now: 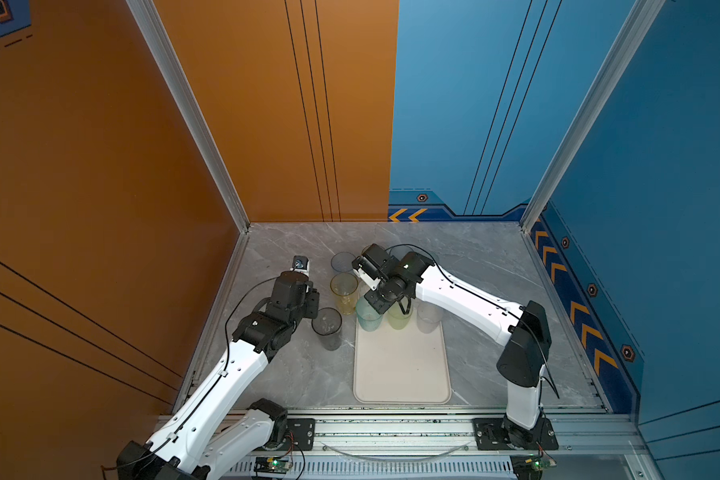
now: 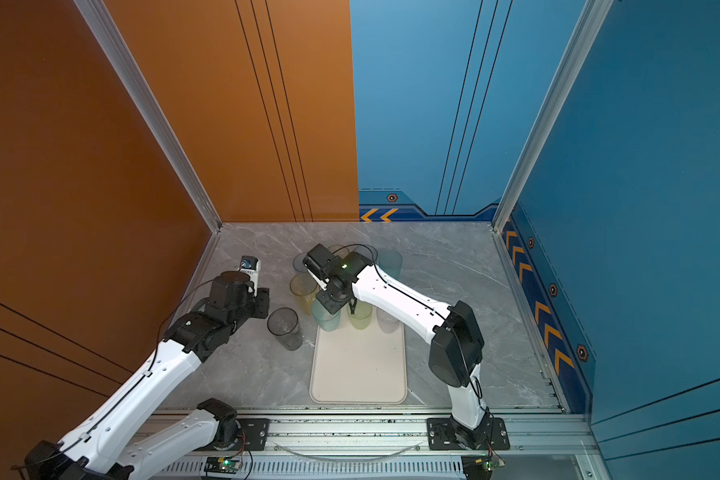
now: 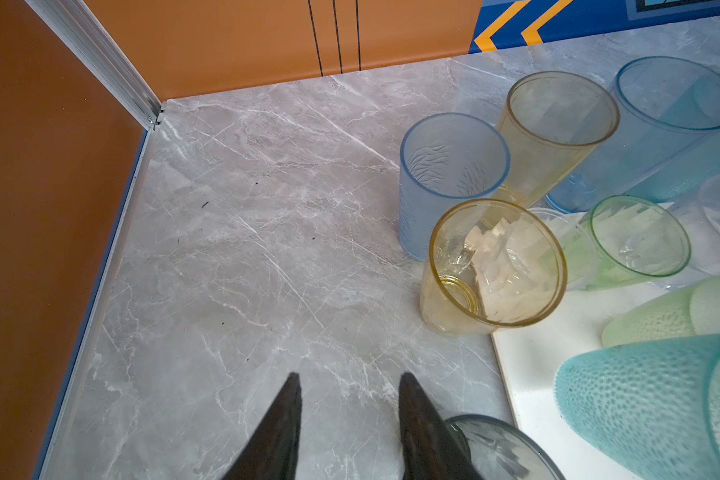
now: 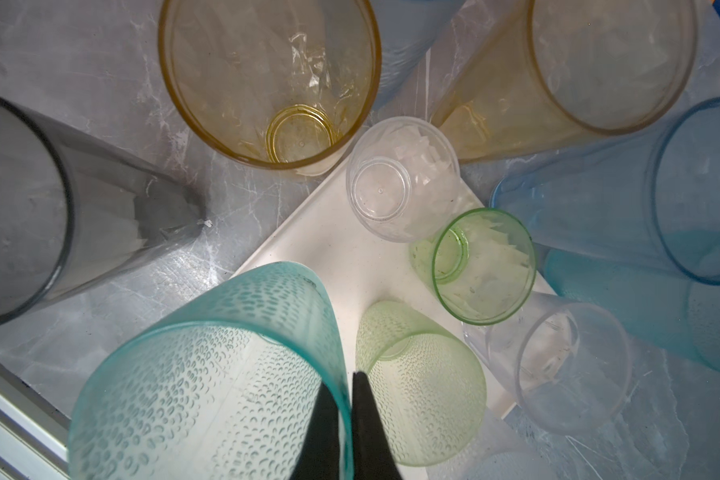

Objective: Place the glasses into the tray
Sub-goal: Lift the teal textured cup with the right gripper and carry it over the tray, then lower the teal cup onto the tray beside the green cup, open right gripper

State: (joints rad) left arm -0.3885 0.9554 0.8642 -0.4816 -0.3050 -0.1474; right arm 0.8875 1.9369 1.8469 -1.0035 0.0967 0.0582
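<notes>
Teal plastic is pinched in the right tool (image 4: 344, 380): its jaws are closed on the wall of the teal tumbler (image 1: 368, 313), at the 11 o'clock corner of the tray (image 1: 402, 374). Whether it already stands there, I cannot tell. A green tumbler (image 1: 400, 318) and a clear tumbler (image 1: 429, 316) stand at the tray's 12 o'clock end. On the tabletop (image 1: 495, 270), around 10 to 11 o'clock, wait the grey tumbler (image 1: 327, 326), a yellow tumbler (image 1: 344, 291) and a pale blue tumbler (image 1: 343, 261). The left tool (image 3: 350, 376) is half open and empty, just beside the grey one. I judge less than half is done.
</notes>
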